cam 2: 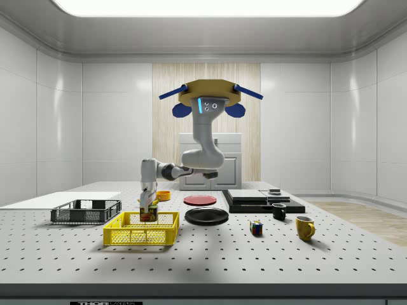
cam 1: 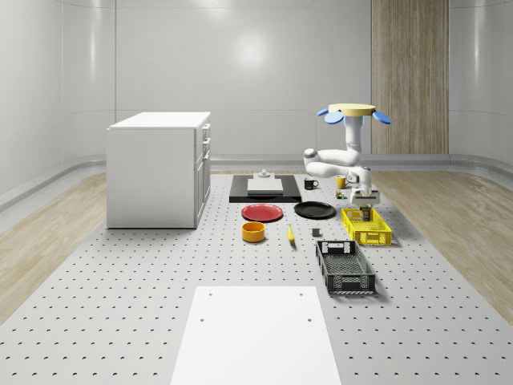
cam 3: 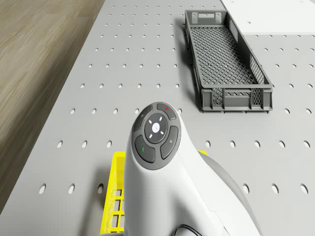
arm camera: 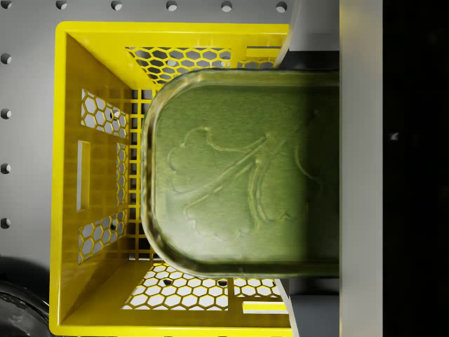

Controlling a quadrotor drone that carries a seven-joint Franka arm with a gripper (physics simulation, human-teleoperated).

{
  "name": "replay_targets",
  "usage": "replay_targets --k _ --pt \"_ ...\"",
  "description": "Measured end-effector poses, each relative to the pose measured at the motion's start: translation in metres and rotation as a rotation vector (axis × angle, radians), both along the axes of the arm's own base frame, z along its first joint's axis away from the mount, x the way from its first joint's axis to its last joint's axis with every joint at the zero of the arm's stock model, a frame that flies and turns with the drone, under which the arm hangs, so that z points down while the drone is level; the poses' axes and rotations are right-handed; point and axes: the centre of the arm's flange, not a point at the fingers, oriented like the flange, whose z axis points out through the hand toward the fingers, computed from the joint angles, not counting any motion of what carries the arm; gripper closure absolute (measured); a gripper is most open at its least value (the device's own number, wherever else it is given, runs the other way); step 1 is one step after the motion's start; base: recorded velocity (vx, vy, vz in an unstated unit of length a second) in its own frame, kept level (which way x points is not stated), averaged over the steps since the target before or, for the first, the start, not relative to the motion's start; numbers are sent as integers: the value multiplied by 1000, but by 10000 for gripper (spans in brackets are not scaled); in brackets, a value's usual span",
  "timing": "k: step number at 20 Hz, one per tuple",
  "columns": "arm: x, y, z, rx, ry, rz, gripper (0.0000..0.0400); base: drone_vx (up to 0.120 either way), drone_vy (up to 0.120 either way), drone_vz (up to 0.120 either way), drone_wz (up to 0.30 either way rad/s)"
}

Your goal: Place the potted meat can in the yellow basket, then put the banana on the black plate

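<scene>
I hover over the far end of the yellow basket [cam 1: 367, 228], my drone body [cam 1: 353, 112] well above the table. The arm reaches down and my gripper [cam 1: 365, 198] is shut on the potted meat can [cam 1: 365, 212], holding it upright inside the basket's walls. The side view has the gripper [cam 2: 148, 202] gripping the can [cam 2: 149, 214] at about the height of the basket's rim. Through the wrist camera the can's green top [arm camera: 238, 168] sits over the basket's floor [arm camera: 70, 175], one finger [arm camera: 361, 168] on each side of it. The banana [cam 1: 290, 233] lies on the table near the black plate [cam 1: 314, 210].
A red plate [cam 1: 262, 212] and an orange bowl [cam 1: 253, 232] sit left of the black plate. A dark grey crate [cam 1: 345, 267] lies in front of the yellow basket. Mugs [cam 1: 310, 184], a black platform [cam 1: 265, 188] and a white cabinet [cam 1: 160, 168] stand behind.
</scene>
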Motion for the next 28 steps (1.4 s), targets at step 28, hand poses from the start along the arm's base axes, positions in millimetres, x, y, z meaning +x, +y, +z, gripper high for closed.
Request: replay_targets --k 28 --pt "0 0 28 6 -2 13 2 33 -34 21 0"
